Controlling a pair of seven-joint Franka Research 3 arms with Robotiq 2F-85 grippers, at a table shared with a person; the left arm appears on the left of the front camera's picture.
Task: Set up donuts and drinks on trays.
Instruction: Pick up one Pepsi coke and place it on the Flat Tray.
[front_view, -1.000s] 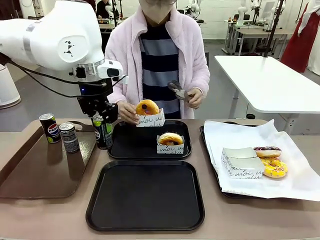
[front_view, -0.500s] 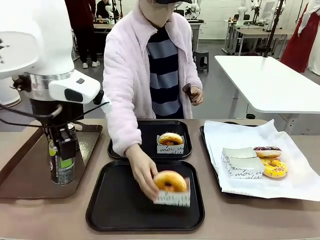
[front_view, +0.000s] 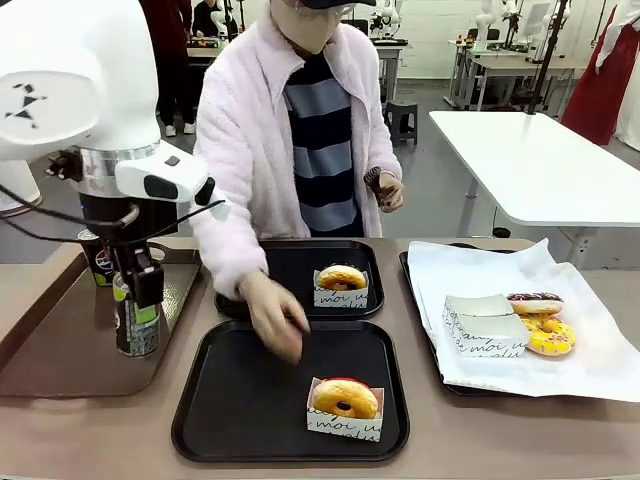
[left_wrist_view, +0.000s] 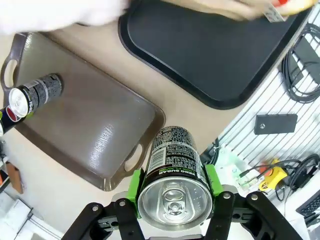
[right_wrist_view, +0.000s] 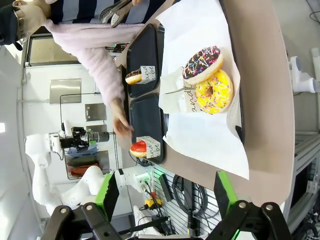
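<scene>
Front view puts your left tool (front_view: 140, 290) over the glossy brown tray with cut-out handles (front_view: 50, 360), pinching a slim black soda can (front_view: 138, 332) between its green pads (left_wrist_view: 136, 182). The can stands upright, long axis vertical, silver top toward the wrist. Its base hangs clear above the brown tray. Two more black cans (left_wrist_view: 37, 90) stand at the brown tray's far end.

The relation your next move turns on is this. The near matte black square tray (front_view: 215, 400) lies to the robot's right of the held can, its rim just beside the brown tray's. A golden-brown ring donut in a white paper holder (front_view: 345, 400) sits in that tray's near right part, so its left half is bare. The far matte black square tray (front_view: 290, 262) holds a second donut (front_view: 341, 277) and no can.

The person's hand (front_view: 275, 322) hovers over the near tray's far left part, on the line a sideways carry would likely take. You would do well to let it clear first.

Your left arm is much the nearer. The right tool (right_wrist_view: 166, 195) hangs spread and empty over the side with the tray lined with white paper (right_wrist_view: 200, 135).
</scene>
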